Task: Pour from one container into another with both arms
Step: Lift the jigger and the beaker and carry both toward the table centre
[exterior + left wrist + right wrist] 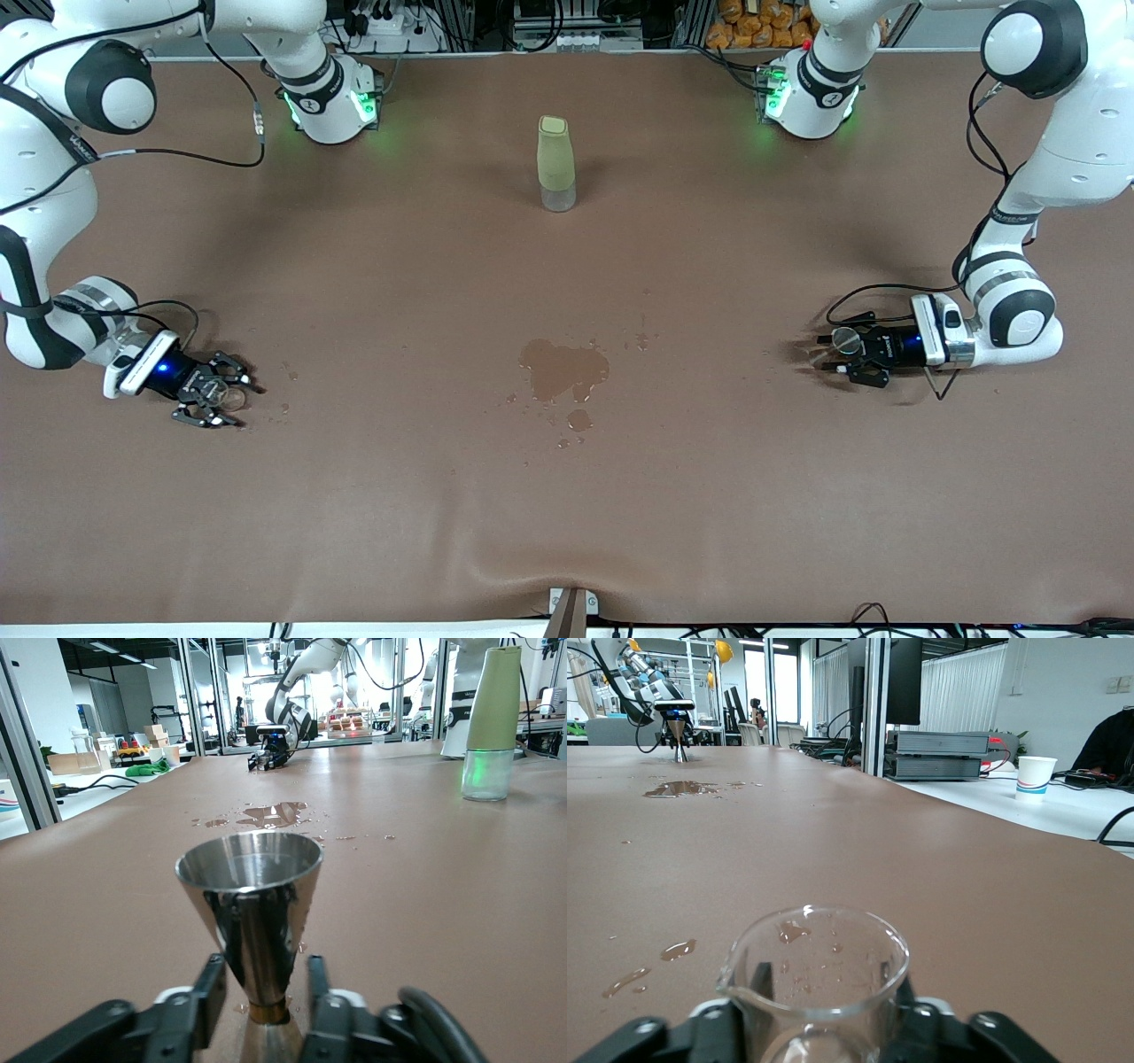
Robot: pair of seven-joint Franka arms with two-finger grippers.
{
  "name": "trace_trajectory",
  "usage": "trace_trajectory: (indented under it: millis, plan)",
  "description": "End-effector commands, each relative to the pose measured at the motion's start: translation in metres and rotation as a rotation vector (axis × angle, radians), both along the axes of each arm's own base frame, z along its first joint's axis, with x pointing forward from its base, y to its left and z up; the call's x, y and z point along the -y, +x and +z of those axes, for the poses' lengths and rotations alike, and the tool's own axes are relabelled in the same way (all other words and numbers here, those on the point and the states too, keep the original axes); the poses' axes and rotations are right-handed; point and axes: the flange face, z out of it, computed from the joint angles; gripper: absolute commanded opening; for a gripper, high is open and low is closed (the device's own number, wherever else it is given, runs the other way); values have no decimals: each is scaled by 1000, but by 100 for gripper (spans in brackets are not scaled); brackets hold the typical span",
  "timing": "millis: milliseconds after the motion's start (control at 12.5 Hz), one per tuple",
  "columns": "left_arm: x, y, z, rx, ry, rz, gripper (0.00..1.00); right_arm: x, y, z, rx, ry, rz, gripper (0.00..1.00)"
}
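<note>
The clear cup (818,979) runs off the right wrist view's edge at six o'clock, its base unseen between the right gripper's (824,1028) fingers. The metal jigger's (252,908) lower cone is likewise cut off in the left wrist view. From the front, both vessels are too small to show any contents.
</note>
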Motion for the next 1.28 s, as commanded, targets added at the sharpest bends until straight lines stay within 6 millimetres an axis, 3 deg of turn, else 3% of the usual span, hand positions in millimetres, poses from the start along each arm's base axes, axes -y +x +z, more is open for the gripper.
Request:
trace_trajectory:
  millis: [0, 239, 398, 558, 717, 956, 1116, 1195]
  plan:
    - [1, -1, -10, -43, -25, 12, 0, -3, 4, -6, 34, -8, 2, 0]
    - [6, 0, -2, -45, -39, -25, 0, -4, 5, -6, 33, -8, 1, 0]
    - [29, 5, 9, -89, -65, -71, 0, -4, 6, -5, 33, -5, 2, 0]
    - [62, 31, 35, -46, -82, -148, 0, -6, 6, -4, 33, 0, 4, 0]
    - [72, 63, 73, -41, 15, -230, 0, -16, 9, 1, 39, 43, 32, 0]
    - [103, 87, 110, -56, 8, -255, 0, -26, 14, 6, 44, 54, 51, 0]
    - [109, 103, 137, -80, 30, -245, 0, -44, 21, 11, 27, 99, 67, 0]
    - [102, 110, 153, -78, 64, -235, 0, -53, 27, 18, 36, 114, 78, 0]
